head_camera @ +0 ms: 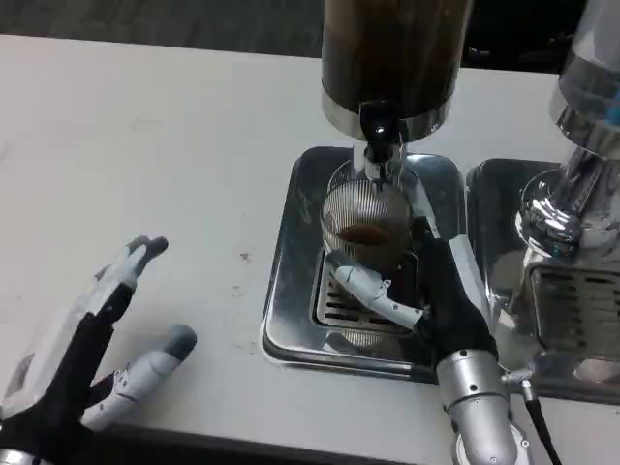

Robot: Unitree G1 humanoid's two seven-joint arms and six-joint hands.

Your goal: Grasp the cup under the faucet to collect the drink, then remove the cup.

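Observation:
A ribbed clear cup (361,225) with a little brown drink in it stands on the drip grate (334,308) right under the black faucet (379,131) of the dark drink dispenser (392,53). My right hand (426,295) is open around the cup from the right, its thumb across the cup's near side. My left hand (82,339) is held open over the white table at the lower left, fingers spread, far from the cup.
The grate sits in a shiny steel tray (291,281). A second steel tray (499,242) with another dispenser (576,165) stands close on the right. Open white table (145,145) stretches to the left.

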